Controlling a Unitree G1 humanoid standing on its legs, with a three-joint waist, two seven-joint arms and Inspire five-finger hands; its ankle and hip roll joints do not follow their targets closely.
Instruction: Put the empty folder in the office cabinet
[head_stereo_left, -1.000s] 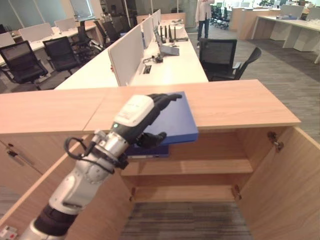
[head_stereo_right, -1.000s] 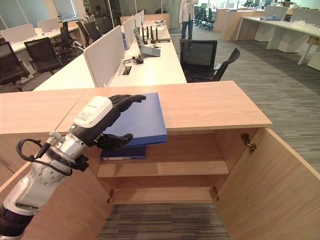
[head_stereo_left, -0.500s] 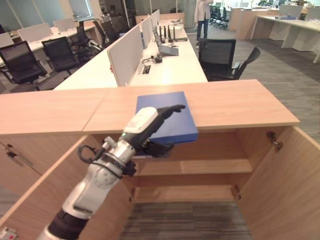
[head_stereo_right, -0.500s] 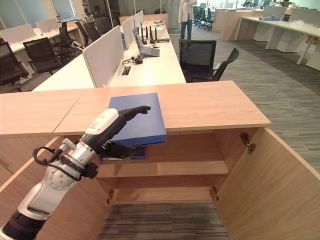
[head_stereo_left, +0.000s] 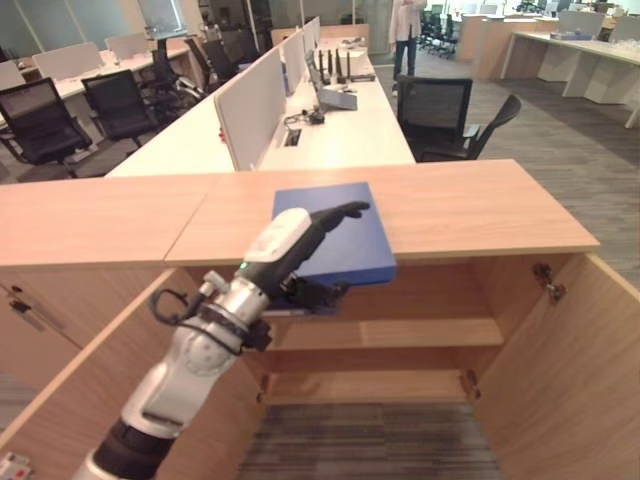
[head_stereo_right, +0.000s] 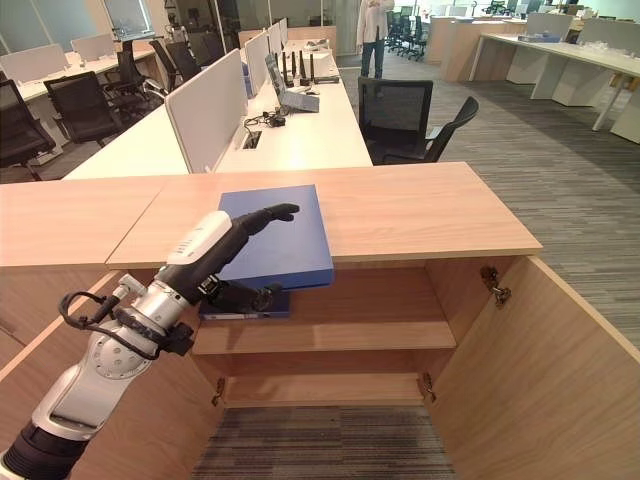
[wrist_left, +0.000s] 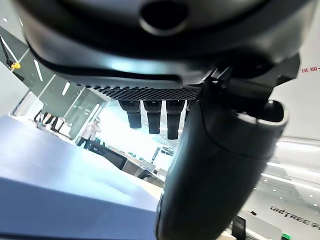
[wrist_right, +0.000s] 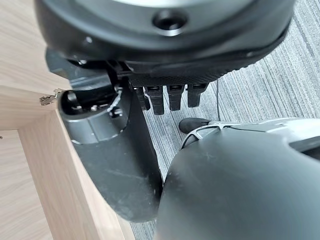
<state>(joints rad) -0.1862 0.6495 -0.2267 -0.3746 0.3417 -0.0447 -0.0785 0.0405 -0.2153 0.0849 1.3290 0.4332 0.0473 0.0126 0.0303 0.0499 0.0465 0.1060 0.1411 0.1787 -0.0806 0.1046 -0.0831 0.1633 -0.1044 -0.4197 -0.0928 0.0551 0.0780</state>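
One blue folder (head_stereo_left: 335, 232) lies on the cabinet top (head_stereo_left: 470, 205), overhanging its front edge; left hand (head_stereo_left: 300, 240) is open around its edge, fingers above, thumb beneath; right hand (wrist_right: 125, 165) relaxed, empty.

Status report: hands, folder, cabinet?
Left hand at blue folder, fingers over, thumb under. Folder overhangs cabinet top. Doors open. Right hand open, idle.

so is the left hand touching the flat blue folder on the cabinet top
Touching: in the right eye view the left hand is open around the flat blue folder, fingers over it, thumb under its edge.
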